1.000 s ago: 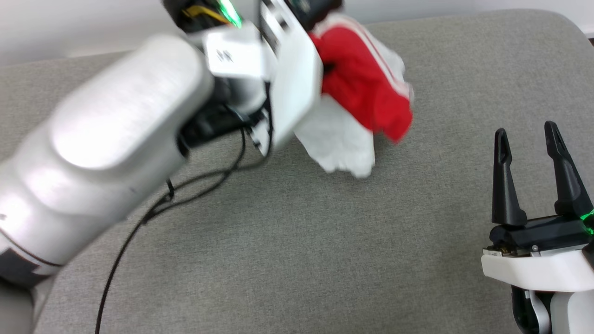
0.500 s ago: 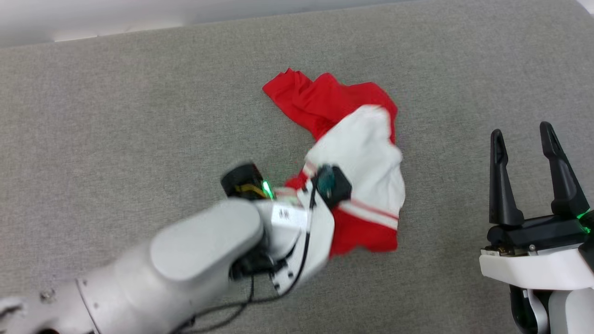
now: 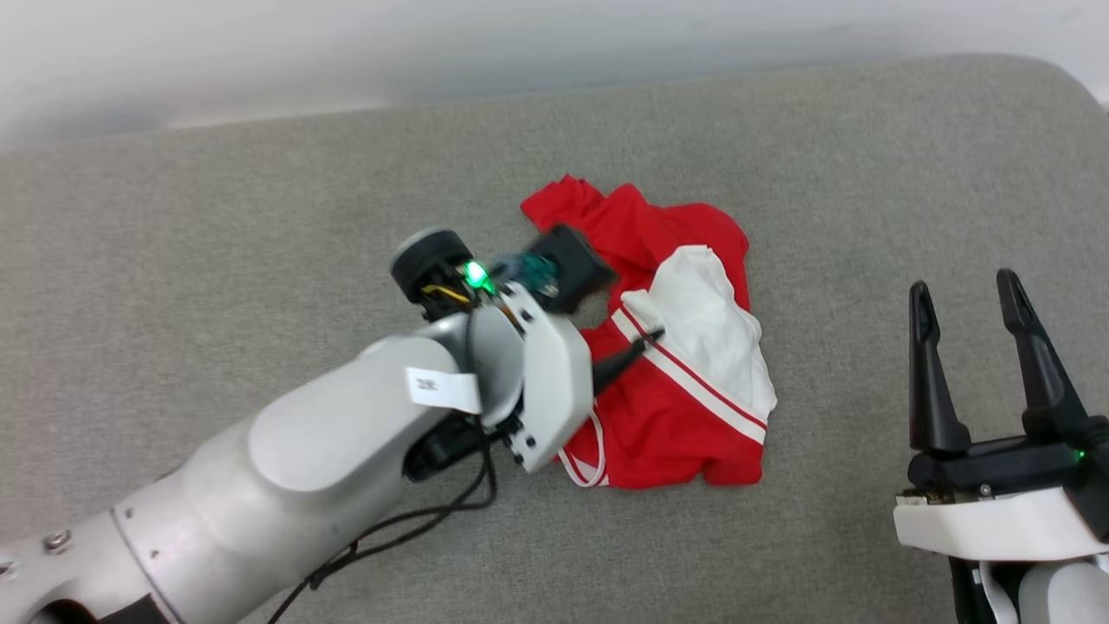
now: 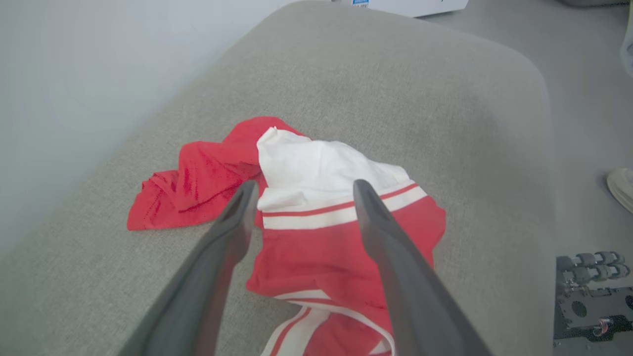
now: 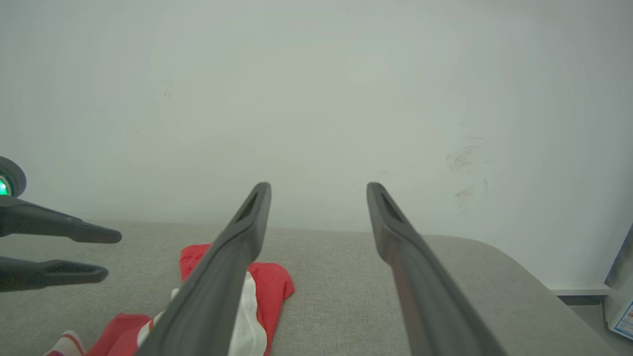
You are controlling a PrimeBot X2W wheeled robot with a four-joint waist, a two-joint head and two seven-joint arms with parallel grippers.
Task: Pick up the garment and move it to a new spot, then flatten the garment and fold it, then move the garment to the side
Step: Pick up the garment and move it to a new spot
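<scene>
The garment (image 3: 684, 407) is a red jersey with a white, stripe-trimmed sleeve on top, lying crumpled in a heap on the grey cushion (image 3: 260, 225). My left gripper (image 3: 645, 331) hovers just over its left part, open, with nothing between the fingers. In the left wrist view the garment (image 4: 341, 247) lies under and beyond the spread left gripper (image 4: 304, 185). My right gripper (image 3: 962, 286) stands open at the lower right, apart from the cloth. In the right wrist view the right gripper (image 5: 319, 188) is open, with the garment (image 5: 269, 284) low left and the left gripper (image 5: 113, 254) above it.
The cushion's rounded right edge (image 4: 539, 99) drops to the floor, where a shoe (image 4: 620, 187) and a dark wheeled base (image 4: 591, 291) show. A pale wall (image 5: 316, 99) runs behind the cushion. A black cable (image 3: 390, 537) hangs under my left forearm.
My left gripper brought the garment down onto the cushion, then opened and let it go. The cloth now lies free in a heap. The right gripper has stayed open in place.
</scene>
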